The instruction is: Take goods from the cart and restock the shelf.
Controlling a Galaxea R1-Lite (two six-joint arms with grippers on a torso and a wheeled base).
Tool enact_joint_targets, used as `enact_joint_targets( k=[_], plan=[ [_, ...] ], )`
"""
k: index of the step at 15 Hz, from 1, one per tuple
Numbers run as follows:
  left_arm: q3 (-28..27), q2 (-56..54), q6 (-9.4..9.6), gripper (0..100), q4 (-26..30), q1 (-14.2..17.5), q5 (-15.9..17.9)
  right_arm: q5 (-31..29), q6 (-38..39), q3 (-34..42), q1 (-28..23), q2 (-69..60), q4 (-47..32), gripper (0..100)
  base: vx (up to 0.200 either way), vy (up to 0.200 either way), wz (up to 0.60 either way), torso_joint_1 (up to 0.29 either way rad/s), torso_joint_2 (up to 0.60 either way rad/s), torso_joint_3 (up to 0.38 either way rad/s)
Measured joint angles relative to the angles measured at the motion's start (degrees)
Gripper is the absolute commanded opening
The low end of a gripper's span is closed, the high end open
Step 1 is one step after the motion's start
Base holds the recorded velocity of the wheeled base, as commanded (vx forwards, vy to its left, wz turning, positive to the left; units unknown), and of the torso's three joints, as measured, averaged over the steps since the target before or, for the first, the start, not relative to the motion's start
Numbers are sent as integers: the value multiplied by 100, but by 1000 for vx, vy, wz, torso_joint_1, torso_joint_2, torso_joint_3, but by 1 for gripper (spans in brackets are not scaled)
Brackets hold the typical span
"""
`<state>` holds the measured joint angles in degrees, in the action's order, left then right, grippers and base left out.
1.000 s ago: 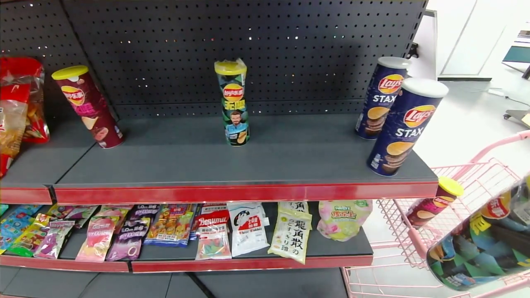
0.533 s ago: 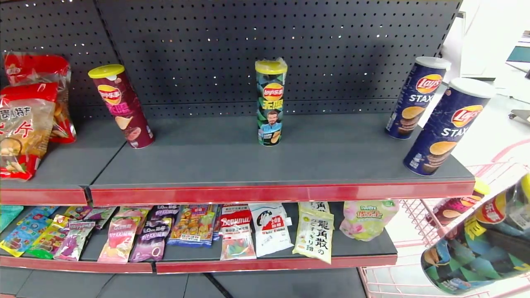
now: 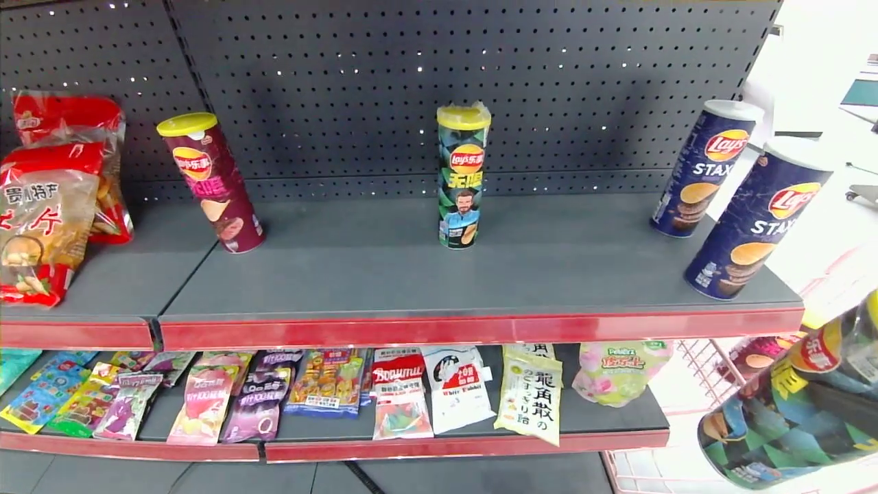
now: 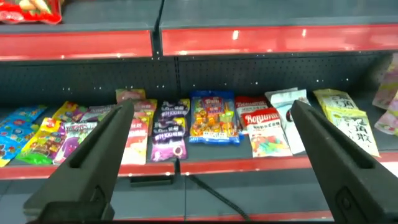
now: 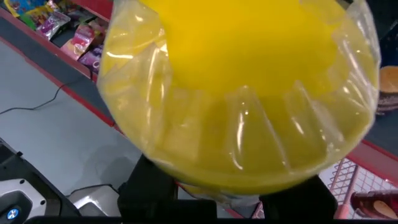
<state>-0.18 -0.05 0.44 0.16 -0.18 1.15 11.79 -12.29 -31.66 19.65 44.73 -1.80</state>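
One can [image 5: 242, 93], yellow lid under clear wrap, is seen end-on, clamped between the dark fingers of the right gripper [image 5: 227, 198]. Beyond it are snack packets [image 5: 62, 25] on a low red-edged shelf [image 5: 68, 79], a cable [image 5: 43, 102] on grey floor, and a pink wire cart [image 5: 339, 177] holding a maroon tube [image 5: 373, 202].

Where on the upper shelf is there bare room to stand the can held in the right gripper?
Two wide bare stretches on the upper shelf: between the maroon can and the green can, and between it and the two blue cans. Crowded: the bagged snacks at its left end, and the lower shelf, lined with packets.
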Motion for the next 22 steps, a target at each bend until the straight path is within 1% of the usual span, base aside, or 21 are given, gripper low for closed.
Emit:
enact_joint_targets(
  k=[6, 9, 19, 20, 21, 22],
  plan=[
    [2, 0, 0, 100, 2, 0, 0, -9, -49, 0, 82, 11, -5, 0, 200, 0, 0, 2, 4, 1],
    [2, 0, 0, 100, 0, 0, 0, -13, -49, -12, 184, 15, 0, 0, 0, 0, 0, 0, 0, 0],
    [0, 29, -15, 100, 2, -6, 9, -20, -44, -20, 206, 6, -5, 0, 0, 0, 0, 0, 0, 0],
    [0, 60, -4, 100, 2, -22, 16, -22, -44, -4, 208, 9, -7, 0, 0, 0, 0, 0, 0, 0],
    [-6, 73, 79, 100, -2, -26, 90, -27, -44, -17, 206, 11, -9, 0, 0, 0, 0, 0, 0, 0],
    [-118, 87, 115, 100, -16, -33, 211, -22, -46, -76, 204, 37, 11, 0, 0, 0, 0, 0, 0, 0]
  ],
)
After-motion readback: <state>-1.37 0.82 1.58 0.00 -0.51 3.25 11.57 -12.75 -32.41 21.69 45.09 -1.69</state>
